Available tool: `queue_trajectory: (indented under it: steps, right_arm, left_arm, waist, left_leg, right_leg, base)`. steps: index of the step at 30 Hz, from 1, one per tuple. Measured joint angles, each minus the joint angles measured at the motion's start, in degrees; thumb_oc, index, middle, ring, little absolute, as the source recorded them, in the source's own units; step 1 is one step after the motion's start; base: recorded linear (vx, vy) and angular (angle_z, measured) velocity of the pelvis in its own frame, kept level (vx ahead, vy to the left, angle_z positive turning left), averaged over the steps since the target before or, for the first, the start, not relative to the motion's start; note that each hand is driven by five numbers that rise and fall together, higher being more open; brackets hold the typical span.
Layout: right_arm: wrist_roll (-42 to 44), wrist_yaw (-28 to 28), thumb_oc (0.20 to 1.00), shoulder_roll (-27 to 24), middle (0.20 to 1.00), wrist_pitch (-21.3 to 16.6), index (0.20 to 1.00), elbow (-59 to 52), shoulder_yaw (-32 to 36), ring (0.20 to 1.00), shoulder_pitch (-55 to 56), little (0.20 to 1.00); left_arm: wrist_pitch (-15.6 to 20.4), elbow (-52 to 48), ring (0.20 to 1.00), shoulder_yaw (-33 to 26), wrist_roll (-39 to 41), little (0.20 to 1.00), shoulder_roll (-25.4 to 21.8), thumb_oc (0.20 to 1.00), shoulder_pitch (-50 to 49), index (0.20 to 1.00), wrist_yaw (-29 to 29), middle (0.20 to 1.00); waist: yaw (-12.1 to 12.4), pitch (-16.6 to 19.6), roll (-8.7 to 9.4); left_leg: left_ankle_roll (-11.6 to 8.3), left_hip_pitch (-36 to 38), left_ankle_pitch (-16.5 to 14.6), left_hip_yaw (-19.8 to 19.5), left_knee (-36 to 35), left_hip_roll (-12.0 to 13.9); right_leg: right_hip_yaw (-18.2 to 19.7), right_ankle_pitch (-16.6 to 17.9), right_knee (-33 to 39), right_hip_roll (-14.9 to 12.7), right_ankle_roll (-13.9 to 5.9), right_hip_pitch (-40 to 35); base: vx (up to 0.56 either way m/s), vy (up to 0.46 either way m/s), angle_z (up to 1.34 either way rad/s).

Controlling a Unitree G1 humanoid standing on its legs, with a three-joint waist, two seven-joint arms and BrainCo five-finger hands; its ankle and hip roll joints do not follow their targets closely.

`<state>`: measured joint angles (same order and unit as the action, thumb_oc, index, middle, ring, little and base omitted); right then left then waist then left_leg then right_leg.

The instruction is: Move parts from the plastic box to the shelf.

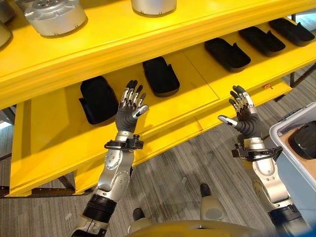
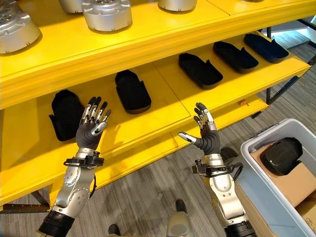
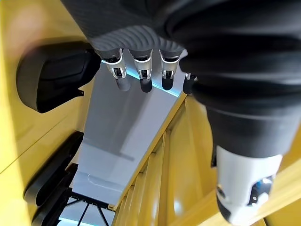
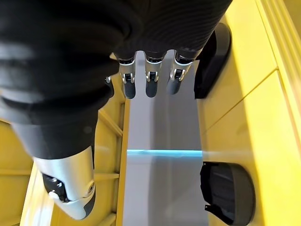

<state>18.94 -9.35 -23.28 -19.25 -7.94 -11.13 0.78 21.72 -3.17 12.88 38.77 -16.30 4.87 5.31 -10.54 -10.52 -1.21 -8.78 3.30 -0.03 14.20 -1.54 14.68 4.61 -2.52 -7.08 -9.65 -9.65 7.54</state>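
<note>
Both hands are raised in front of the yellow shelf's (image 1: 190,98) lower level and hold nothing. My left hand (image 1: 129,112) is open with straight fingers (image 3: 142,71), just in front of a black part (image 1: 98,99) and to the left of another (image 1: 160,75). My right hand (image 1: 245,117) is open too, its fingers (image 4: 150,77) straight, between the shelf's front edge and the plastic box (image 2: 271,132) at the lower right. In the box lies a black part (image 2: 281,155) on a brown cardboard piece (image 2: 294,185). Several more black parts (image 1: 227,53) line the lower shelf to the right.
Round silver parts (image 1: 54,15) (image 2: 106,14) stand on the shelf's upper level. The floor below the hands is grey wood-look planking (image 1: 187,168). The shelf's dark legs (image 2: 276,89) show at the right.
</note>
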Motion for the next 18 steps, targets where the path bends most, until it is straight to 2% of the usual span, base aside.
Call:
queue_trajectory:
  steps: [7, 18]
  right_arm:
    - [0.0, 0.0, 1.0, 0.0, 1.0, 0.0, 1.0, 0.0, -0.8, 1.0, -0.2, 1.0]
    - [0.2, 0.0, 1.0, -0.2, 1.0, 0.0, 1.0, 0.0, -1.9, 1.0, -0.7, 1.0]
  left_arm:
    - [1.5, 5.7, 1.0, -4.0, -0.4, 1.0, 0.2, 1.0, 2.5, 1.0, 5.0, 1.0]
    - [3.0, 10.7, 1.0, -5.0, -3.9, 1.0, 0.7, 1.0, 6.2, 1.0, 11.4, 1.0]
  waist:
    - [-1.2, 0.2, 0.22]
    - [-2.3, -0.1, 0.59]
  left_leg:
    - [0.02, 0.5, 0.0, 2.9, -0.5, 0.4]
    - [0.01, -0.3, 0.0, 5.8, -0.5, 0.6]
  right_leg:
    - [2.8, 0.3, -0.8, 1.2, 0.09, 2.3]
    - [5.5, 0.3, -2.1, 2.2, 0.09, 5.9]
  base:
    - [-0.02, 0.005, -0.21]
    - [-0.02, 0.001, -0.12]
